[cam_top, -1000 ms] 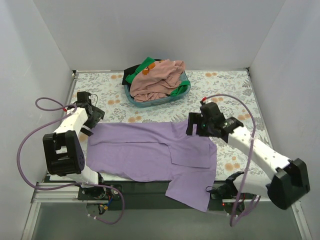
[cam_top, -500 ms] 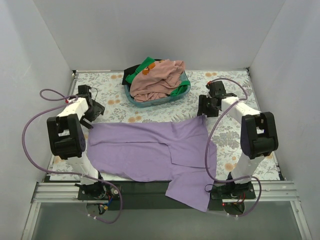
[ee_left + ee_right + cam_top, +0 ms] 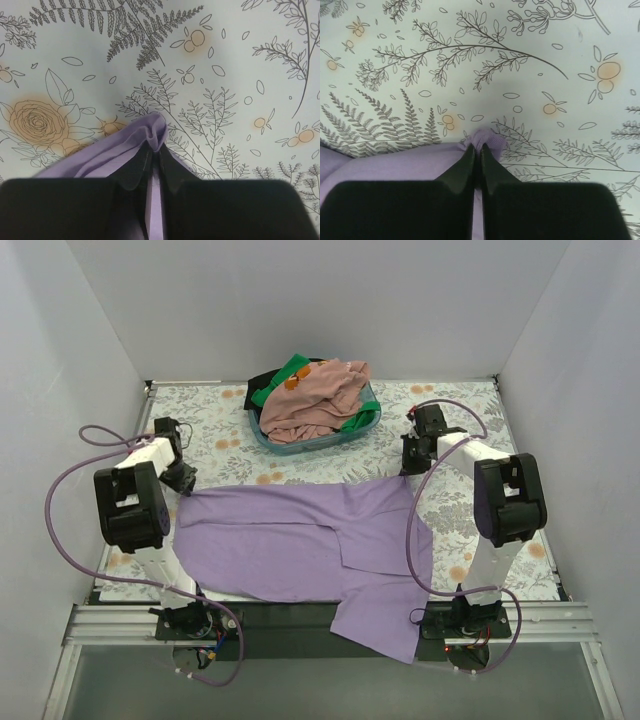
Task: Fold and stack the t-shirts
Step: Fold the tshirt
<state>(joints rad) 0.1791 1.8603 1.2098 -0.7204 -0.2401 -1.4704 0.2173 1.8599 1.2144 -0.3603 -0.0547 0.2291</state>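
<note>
Tension explains the grip: left tool (image 3: 152, 156) and right tool (image 3: 476, 151) each clamp shut on a far corner of the lavender tee (image 3: 290, 540), likely spreading it flat for folding.

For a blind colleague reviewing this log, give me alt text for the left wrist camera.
The left end effector pinches a bunched fold of the lavender t-shirt between its closed black fingers, over a pale tablecloth printed with ferns and orange flowers.
</note>
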